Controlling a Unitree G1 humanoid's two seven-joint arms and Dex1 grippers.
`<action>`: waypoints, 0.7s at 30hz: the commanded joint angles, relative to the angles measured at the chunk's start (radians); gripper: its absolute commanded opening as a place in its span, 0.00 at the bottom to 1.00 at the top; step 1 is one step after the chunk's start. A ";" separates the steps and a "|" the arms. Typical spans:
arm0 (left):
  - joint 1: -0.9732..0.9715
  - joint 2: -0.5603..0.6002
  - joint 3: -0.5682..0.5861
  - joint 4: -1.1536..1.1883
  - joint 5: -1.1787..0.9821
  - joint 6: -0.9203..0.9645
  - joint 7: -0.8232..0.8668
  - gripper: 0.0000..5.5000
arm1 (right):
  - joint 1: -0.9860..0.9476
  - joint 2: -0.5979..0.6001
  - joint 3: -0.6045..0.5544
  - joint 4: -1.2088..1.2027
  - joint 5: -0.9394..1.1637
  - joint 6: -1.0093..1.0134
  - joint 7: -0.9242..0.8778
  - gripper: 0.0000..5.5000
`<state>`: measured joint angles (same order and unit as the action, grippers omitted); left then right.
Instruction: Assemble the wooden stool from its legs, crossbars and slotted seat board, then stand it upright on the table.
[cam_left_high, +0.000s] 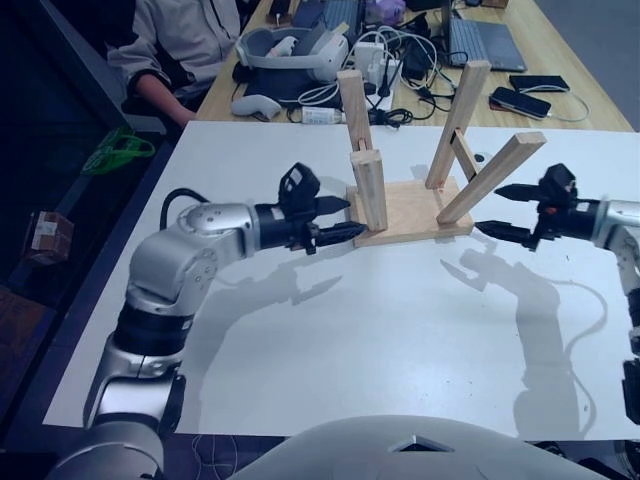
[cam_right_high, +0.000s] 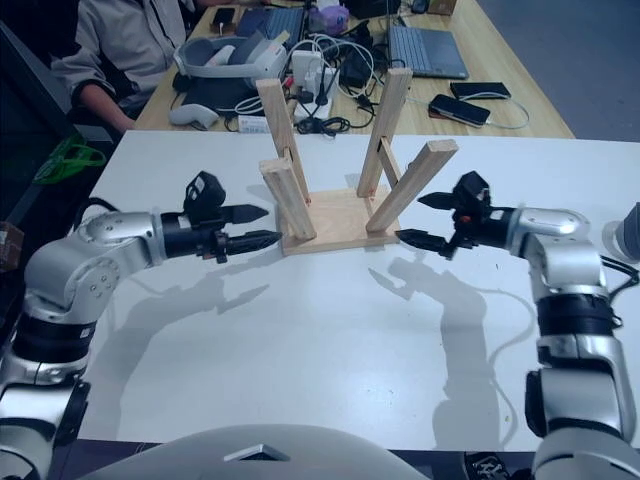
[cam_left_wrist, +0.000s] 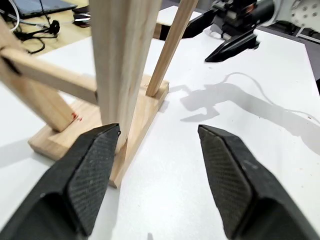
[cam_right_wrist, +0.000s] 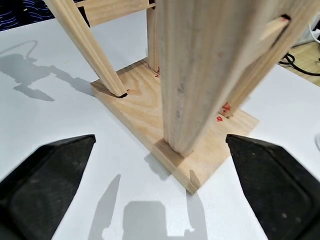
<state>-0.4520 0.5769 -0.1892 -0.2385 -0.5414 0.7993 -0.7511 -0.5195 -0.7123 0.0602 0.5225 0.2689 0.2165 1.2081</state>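
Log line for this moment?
stool: upside down, legs up | left gripper: open, beside stool | right gripper: open, beside stool | status: not yet upright

Both arms are built of rounded silver-grey metal shells joined by black rings. The left arm bulges at its elbow, where a thin black cable loops out, and the right arm is stacked in similar segments. Each wrist turns black, with a boxy black module above the left gripper and another above the right gripper. Their pointed black fingers have finely grained matte pads.
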 joint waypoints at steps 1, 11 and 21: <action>-0.065 -0.037 -0.108 0.091 0.109 -0.072 -0.027 0.53 | -0.132 0.061 0.050 0.195 -0.084 -0.126 0.023 0.89; -0.095 -0.048 -0.200 0.160 0.244 -0.156 -0.133 0.53 | -0.337 0.142 0.038 0.517 -0.130 -0.188 0.155 0.77; -0.077 -0.043 -0.177 0.136 0.266 -0.155 -0.153 0.53 | -0.361 0.186 -0.012 0.490 -0.080 -0.006 0.262 0.48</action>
<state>-0.5298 0.5307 -0.3766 -0.0896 -0.2852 0.6415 -0.9000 -0.8613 -0.5433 0.0563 1.0328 0.1774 0.1795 1.4540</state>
